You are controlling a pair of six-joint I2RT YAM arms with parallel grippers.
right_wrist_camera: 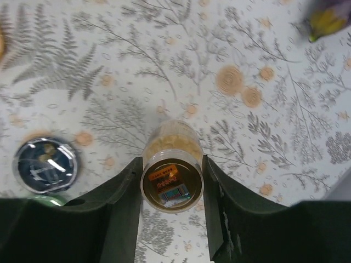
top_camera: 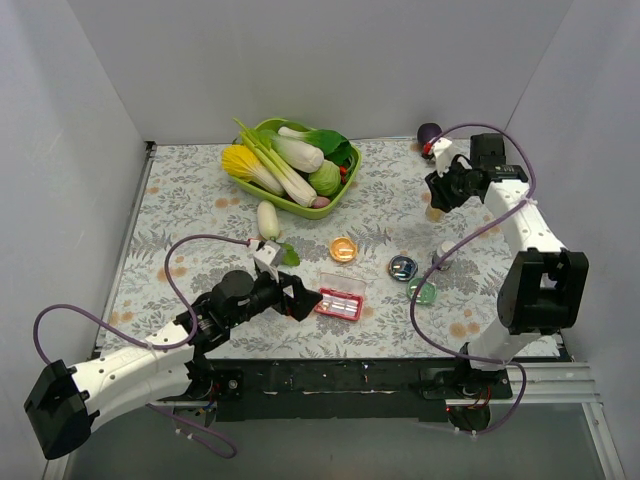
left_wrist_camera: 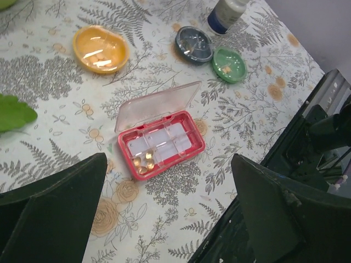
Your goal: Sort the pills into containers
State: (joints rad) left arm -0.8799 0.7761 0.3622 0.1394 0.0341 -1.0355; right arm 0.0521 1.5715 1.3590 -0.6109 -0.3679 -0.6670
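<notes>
Left gripper (left_wrist_camera: 167, 164) sits just left of the pink box (left_wrist_camera: 194, 148) with its fingers spread wide, nothing between them. The box is open on the table near the front edge, lid flipped back, with a few tiny pills (left_wrist_camera: 142, 160) in one corner compartment. Right gripper (right_wrist_camera: 171, 175) is pinching an amber bottle (right_wrist_camera: 171, 145) between both fingers, base toward the wrist camera. An orange dish (left_wrist_camera: 100, 49) sits behind the box, a blue dish (left_wrist_camera: 193, 44) and a green dish (left_wrist_camera: 229, 64) to its right.
</notes>
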